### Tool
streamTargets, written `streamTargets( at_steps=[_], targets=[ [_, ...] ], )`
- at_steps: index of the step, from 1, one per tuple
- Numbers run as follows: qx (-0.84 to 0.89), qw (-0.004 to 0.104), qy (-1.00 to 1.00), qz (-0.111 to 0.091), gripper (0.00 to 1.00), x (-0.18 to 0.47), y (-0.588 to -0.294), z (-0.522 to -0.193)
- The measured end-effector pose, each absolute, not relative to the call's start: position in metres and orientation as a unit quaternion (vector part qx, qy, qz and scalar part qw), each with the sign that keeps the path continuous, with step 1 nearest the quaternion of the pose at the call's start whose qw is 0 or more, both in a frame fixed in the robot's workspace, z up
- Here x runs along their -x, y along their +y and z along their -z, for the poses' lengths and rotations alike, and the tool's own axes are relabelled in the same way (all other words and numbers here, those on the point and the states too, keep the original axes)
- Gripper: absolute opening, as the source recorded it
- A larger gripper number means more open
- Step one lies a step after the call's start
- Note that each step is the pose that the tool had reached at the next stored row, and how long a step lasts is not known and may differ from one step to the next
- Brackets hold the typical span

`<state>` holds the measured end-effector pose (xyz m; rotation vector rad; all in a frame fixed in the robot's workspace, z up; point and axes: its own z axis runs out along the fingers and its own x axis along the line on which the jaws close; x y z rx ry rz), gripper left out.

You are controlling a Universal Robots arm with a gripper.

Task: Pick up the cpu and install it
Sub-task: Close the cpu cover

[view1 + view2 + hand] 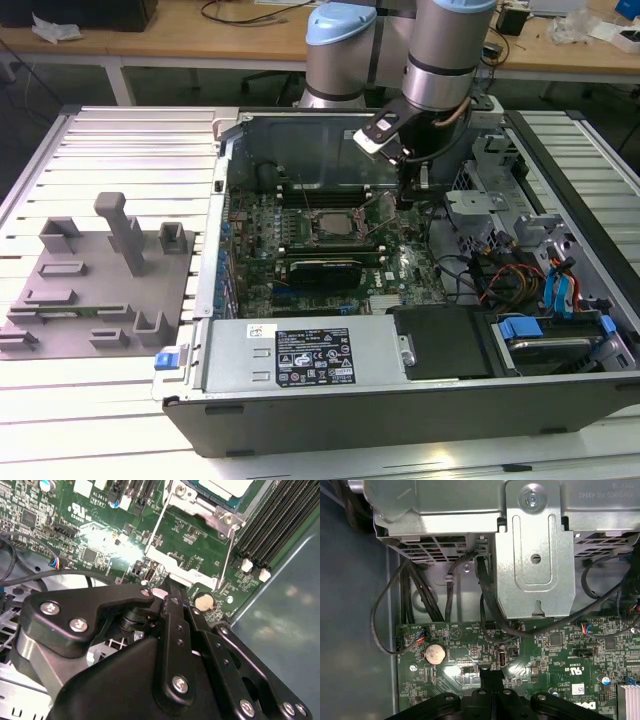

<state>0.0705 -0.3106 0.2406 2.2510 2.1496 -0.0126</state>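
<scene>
Black gripper (173,589), pinched together and empty, rests its tip against the steel socket frame (185,572), likely so a narrow point can push it shut; beyond, the cpu (226,486) already sits inside that frame.

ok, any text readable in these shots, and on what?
Big sticker on the grey metal box: print too small to read.
Green board: white markings, mostly too small to quote.
Small white label on that board: unreadable.
So only the UL mark and part of the DELL logo on the green board are quotable.
</scene>
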Motion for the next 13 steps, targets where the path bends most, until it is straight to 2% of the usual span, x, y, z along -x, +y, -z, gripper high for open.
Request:
streamTargets(
  at_steps=[13],
  targets=[
    [-0.723, 0.015, 0.691, 0.003, 0.11, -0.052, -0.31, -0.241]
  ],
)
